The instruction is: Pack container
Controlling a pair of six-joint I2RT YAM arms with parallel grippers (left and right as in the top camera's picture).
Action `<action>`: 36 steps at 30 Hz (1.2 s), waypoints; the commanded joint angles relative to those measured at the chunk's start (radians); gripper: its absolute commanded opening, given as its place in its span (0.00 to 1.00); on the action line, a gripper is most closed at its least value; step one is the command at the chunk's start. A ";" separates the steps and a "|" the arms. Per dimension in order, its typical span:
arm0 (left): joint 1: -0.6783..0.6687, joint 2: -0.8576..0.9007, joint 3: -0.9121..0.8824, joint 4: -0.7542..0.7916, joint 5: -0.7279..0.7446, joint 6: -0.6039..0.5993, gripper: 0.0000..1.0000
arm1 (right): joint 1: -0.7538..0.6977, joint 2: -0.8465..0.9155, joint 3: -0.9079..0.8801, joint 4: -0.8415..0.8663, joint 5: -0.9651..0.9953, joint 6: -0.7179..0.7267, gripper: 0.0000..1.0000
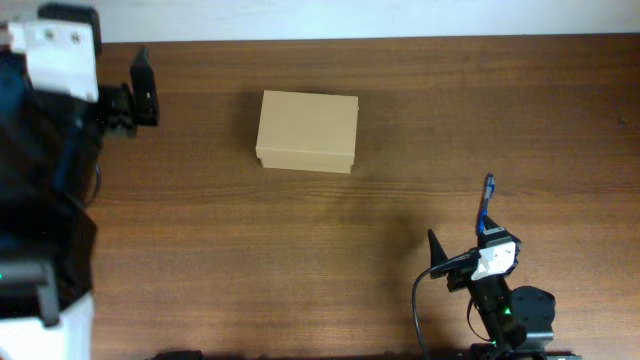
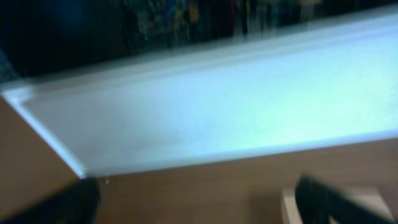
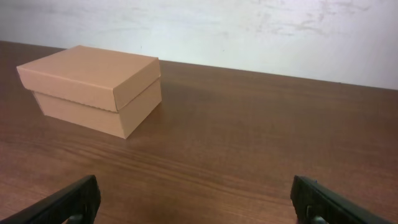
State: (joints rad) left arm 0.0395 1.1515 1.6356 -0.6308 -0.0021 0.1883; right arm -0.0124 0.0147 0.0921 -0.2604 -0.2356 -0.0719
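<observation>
Overhead shows the box (image 1: 306, 131) sitting flat on the brown table (image 1: 420, 110), toward the far side, with its lid down. It is nearer the right gripper than the left gripper, and neither one touches it. Both grippers have their fingers spread wide and hold nothing. The right wrist view looks across the wood at the box, which sits well apart and up to the left. The left wrist view is blurry and shows mostly the white wall and a strip of table. A pale corner shows low on its right side, but I cannot tell what it is. The box looks like thin cardboard, so I think it is light and easy to lift. It should be fairly stiff at the corners and edges but soft in the middle of each wall, so a hard squeeze could dent it. Its skin looks smooth and dry, and I think it could slide on the wood if pushed from one side only. A good place to hold it is the low part of the short sides, near the corners. The lid hangs over the front wall, and that front edge looks like the best spot to hook a finger under and lift, while the other gripper keeps the bottom part from sliding
</observation>
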 commanded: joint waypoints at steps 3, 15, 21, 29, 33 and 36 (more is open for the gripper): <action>0.000 -0.229 -0.422 0.291 -0.006 0.016 1.00 | -0.001 -0.012 -0.011 0.003 0.008 0.001 0.99; -0.001 -0.729 -1.221 0.680 -0.006 0.016 1.00 | -0.001 -0.012 -0.011 0.003 0.008 0.001 0.99; 0.000 -1.007 -1.475 0.725 -0.006 0.016 1.00 | -0.001 -0.012 -0.011 0.003 0.008 0.001 0.99; 0.000 -1.146 -1.587 0.724 -0.005 0.016 1.00 | -0.001 -0.012 -0.011 0.003 0.008 0.001 0.99; -0.001 -1.147 -1.591 0.695 -0.005 0.016 1.00 | -0.001 -0.012 -0.011 0.003 0.008 0.001 0.99; -0.001 -1.147 -1.603 0.694 -0.005 0.016 1.00 | -0.001 -0.012 -0.011 0.003 0.008 0.001 0.99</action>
State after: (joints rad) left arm 0.0395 0.0162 0.0563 0.0650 -0.0048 0.1917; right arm -0.0124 0.0139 0.0883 -0.2573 -0.2333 -0.0715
